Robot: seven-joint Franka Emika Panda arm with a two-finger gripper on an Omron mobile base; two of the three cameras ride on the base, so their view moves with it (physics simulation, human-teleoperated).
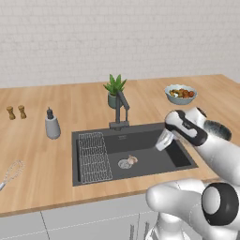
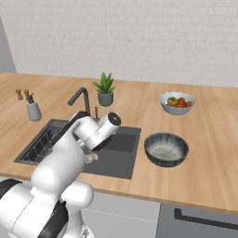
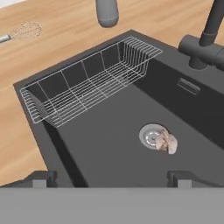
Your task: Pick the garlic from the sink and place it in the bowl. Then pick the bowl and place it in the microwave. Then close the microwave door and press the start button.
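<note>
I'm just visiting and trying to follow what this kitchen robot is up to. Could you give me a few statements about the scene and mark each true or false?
1. The garlic lies in the sink, right beside the round drain. True.
2. The fingers are closed around the garlic. False: they stand open above the basin, holding nothing.
3. The dark bowl sits on the counter beside the sink. True.
4. The garlic is already in the dark bowl. False: it is on the sink floor.
5. The wire rack sits inside the sink. True.
</note>
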